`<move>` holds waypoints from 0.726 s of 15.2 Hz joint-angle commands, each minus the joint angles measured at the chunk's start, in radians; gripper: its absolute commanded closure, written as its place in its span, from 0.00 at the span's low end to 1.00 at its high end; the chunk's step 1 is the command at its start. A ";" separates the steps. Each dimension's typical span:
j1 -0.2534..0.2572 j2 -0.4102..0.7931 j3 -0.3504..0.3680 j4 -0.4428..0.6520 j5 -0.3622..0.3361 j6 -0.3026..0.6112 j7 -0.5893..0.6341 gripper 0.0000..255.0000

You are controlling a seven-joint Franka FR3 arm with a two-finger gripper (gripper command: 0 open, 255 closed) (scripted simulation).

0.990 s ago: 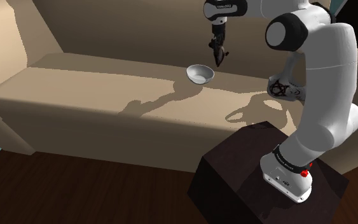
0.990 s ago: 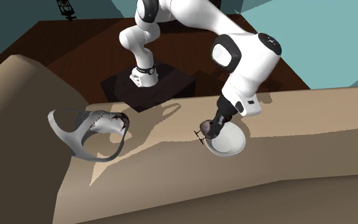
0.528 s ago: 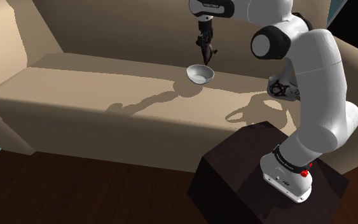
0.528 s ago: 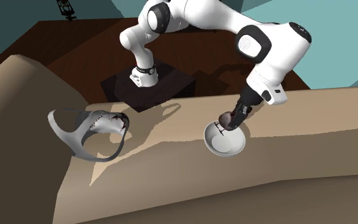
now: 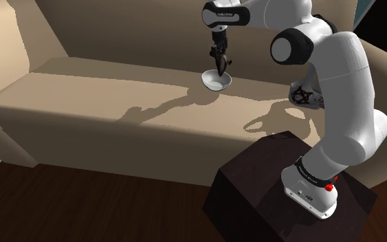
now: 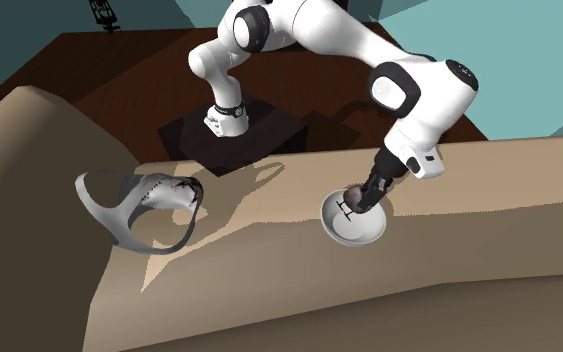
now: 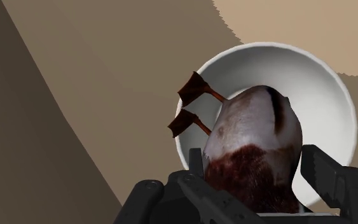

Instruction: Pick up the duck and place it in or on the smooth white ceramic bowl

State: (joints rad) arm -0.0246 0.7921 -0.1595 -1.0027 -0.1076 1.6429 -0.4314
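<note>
The duck (image 7: 254,149) is a plucked-looking grey and dark red body with two orange webbed feet sticking out. My gripper (image 7: 254,191) is shut on it, both black fingers clasping its sides. The white bowl (image 7: 327,86) lies directly beyond the duck, on the sofa seat. In the shoulder view the gripper (image 5: 219,63) hangs just over the bowl (image 5: 216,81) with the dark duck (image 5: 220,66) at its tip. From the second exterior view the duck (image 6: 351,198) sits above the far rim of the bowl (image 6: 356,226).
A beige sofa seat (image 5: 102,103) carries the bowl, with its backrest (image 5: 130,34) behind. A grey wire-like object (image 6: 139,208) lies on the seat to the bowl's left in the second exterior view. The dark stand (image 5: 253,199) sits on a wood floor.
The arm carried the duck leftward in the shoulder view, from beside the bowl to above it, then lowered it toward the bowl. The grip stayed shut on the duck.
</note>
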 commanded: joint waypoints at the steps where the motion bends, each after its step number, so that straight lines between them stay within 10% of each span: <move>1: 0.001 0.003 0.001 -0.020 0.000 0.024 0.004 1.00; 11: 0.003 0.021 0.003 -0.097 0.000 0.117 0.019 1.00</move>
State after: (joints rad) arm -0.0219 0.8121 -0.1567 -1.1000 -0.1081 1.7583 -0.4123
